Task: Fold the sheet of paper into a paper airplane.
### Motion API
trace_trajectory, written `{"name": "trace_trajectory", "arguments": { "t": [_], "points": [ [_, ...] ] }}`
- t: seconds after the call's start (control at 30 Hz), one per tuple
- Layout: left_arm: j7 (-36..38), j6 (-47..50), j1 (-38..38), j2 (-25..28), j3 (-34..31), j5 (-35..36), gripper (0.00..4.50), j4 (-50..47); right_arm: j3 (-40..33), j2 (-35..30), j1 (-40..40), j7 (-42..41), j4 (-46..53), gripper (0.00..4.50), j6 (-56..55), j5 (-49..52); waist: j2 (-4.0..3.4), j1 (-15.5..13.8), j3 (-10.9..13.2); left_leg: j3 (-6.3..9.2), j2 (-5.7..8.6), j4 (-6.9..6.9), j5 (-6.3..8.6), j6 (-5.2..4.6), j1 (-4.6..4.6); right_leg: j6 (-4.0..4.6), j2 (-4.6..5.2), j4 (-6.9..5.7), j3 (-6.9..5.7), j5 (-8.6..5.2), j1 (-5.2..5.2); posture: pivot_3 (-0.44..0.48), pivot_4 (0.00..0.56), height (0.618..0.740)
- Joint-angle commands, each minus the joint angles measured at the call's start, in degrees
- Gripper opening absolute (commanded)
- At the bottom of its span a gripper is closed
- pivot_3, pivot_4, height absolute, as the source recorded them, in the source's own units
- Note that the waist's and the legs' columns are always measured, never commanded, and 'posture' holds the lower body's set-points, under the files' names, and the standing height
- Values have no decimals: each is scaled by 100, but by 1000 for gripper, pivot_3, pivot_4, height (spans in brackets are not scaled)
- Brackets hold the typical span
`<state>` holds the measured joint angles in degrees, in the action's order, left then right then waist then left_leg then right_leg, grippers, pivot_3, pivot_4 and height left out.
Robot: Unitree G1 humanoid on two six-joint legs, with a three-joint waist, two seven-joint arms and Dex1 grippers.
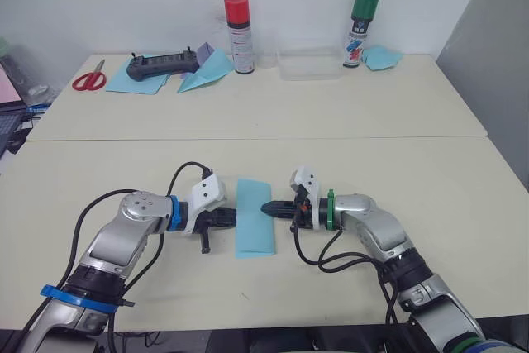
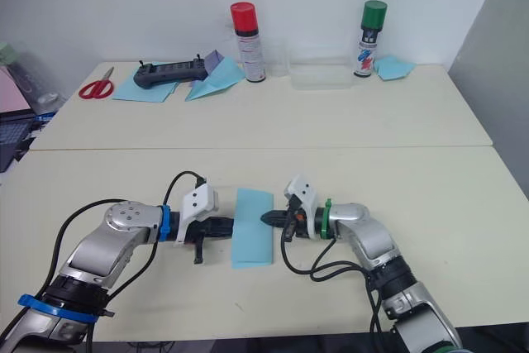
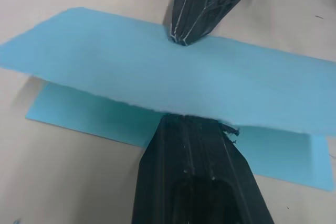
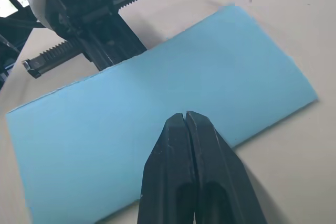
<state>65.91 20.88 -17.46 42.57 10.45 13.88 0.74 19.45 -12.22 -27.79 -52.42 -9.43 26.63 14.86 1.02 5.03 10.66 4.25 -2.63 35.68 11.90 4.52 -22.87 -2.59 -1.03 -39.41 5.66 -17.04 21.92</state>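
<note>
Left eye view: the sheet of paper point(image 1: 254, 217) is lying near the middle of the near table point(image 1: 463, 204), folded lengthwise into a narrow strip. The left gripper point(image 1: 228, 218) is meeting the strip's edge from nine o'clock, the right gripper point(image 1: 271, 208) is resting its tip on it from three o'clock. Toward twelve o'clock, on the far table, scissors point(image 1: 89, 79), a black controller point(image 1: 164, 64), a wider blue dart point(image 1: 204, 72), two spray cans and a clear tray are standing well apart from the work.

Right eye view: the same layout is showing, the strip lying between the two tools.

Left wrist view: the left tool is reaching in at the open edge, where the upper layer is lifting off the lower one; I cannot tell whether it is pinching that layer. The other tool's tip is pressing on the paper opposite.

Right wrist view: the right fingers point(image 4: 173, 145) are pressed together, tip bearing on the top layer near the folded side.

Judging progress: only the centre fold is looking done; the nose corners and wings are remaining.
</note>
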Motion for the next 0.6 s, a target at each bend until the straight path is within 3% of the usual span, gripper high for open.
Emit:
{"name": "trace_trajectory", "arguments": {
  "t": [0.03, 0.43, 0.6],
  "points": [
    [-10, 167, 143, 201, -89, -106, 0, 201, 128, 28, -95, -62, 23, 16, -217, -153, 0, 1, 0, 0, 0, -1, 0, 0, -1, 0, 0, 0, 0, 0, 2, 0, 150, 740],
    [34, 222, -23, 667, -702, 172, 0, 320, 257, -28, -124, -77, -267, 16, -448, -545, 0, 5, 0, -2, -3, -11, 0, 0, -7, 5, -2, -4, 2, -3, 16, 0, 150, 740],
    [103, 476, 10, 670, -884, 438, 0, -140, 264, 7, -141, -29, -349, 16, -512, -643, 4, -4, 3, -3, -2, -12, 0, 0, -12, 5, -1, -1, 2, -3, 19, 0, 150, 740]
  ]
}}
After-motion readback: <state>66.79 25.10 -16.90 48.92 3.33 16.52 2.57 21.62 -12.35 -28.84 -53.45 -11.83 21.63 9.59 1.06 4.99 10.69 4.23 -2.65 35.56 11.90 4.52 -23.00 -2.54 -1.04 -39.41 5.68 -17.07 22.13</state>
